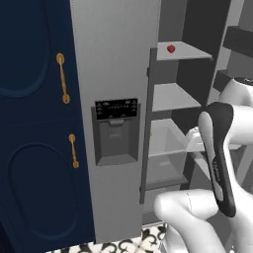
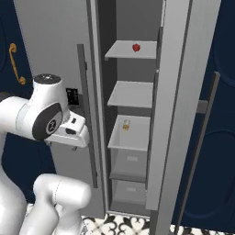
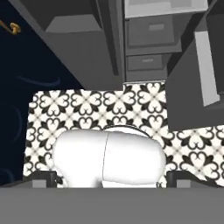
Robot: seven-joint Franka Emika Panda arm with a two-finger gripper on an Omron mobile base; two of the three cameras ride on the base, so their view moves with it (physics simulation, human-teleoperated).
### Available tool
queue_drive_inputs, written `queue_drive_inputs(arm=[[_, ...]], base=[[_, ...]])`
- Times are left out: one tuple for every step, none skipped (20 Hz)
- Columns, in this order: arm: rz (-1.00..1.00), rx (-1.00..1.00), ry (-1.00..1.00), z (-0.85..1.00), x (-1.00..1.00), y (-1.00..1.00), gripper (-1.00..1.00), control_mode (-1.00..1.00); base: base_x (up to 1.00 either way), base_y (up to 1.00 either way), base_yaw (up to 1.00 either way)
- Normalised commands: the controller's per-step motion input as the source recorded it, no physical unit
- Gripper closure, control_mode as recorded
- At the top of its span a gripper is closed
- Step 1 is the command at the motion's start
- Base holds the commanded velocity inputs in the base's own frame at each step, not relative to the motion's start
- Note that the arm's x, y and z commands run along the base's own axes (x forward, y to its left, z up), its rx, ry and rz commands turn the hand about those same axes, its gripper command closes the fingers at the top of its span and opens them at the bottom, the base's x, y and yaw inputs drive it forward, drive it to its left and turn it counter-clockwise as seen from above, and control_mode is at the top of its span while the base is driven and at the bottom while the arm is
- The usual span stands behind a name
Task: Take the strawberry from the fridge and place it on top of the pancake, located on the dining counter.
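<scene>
Floor: black-and-white patterned floor tiles [image 3: 131,103], seen at the foot of the units in all three views; navy blue cabinet front [image 1: 34,123] with curved gold handles [image 1: 62,78] is set at the left; beside it stands the tall grey two-door fridge [image 1: 116,59], its left door closed and fitted with a black-panelled dispenser recess [image 1: 116,131]; the right door [image 2: 176,105] is swung open, a long dark vertical handle [image 2: 199,137] being carried on it.

Interior: three pale grey shelves [image 2: 131,94] are stacked above grey drawers [image 2: 131,160]; the tiny red rounded strawberry [image 1: 171,48] is placed on the top shelf, near the middle of its depth; a small yellowish item [image 2: 126,125] is noted on the third shelf, too small to be identified.

Gripper [image 3: 112,179]: held low, pointed down at the tiles in front of the fridge; the two dark finger tips [image 3: 43,178] are spread wide apart, nothing being held between them; much of the floor in the hand view is masked; the fridge's top is cut off in both base views.
</scene>
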Motion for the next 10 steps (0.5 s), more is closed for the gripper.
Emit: queue_drive_inputs(arm=[[-0.17,-0.20,-0.10,-0.24,-0.38,0.48,-1.00,-1.00],[-0.23,-0.19,-0.15,-0.17,-0.24,0.36,-1.00,-1.00],[-0.25,-0.20,-0.24,-0.09,-0.24,0.07,-1.00,-1.00],[-0.25,-0.17,-0.28,0.00,-0.21,0.00,-1.00,-1.00],[-0.24,-0.15,-0.24,0.00,-0.06,0.00,-1.00,-1.00],[-0.21,-0.09,-0.16,0.00,0.00,0.00,-1.00,-1.00],[-0.17,-0.06,-0.12,-0.03,0.00,-0.01,-1.00,-1.00],[-0.13,-0.03,-0.06,-0.14,0.00,-0.04,-1.00,-1.00],[-0.09,0.00,0.00,-0.11,0.00,-0.07,-1.00,-1.00],[-0.01,0.00,0.00,0.00,0.00,-0.01,-1.00,-1.00]], base=[[0.00,0.00,0.00],[0.00,0.00,0.00],[0.00,0.00,0.00],[0.00,0.00,0.00],[0.00,0.00,0.00],[0.00,0.00,0.00],[0.00,0.00,0.00],[0.00,0.00,0.00],[0.00,0.00,0.00],[0.00,0.00,0.00]])
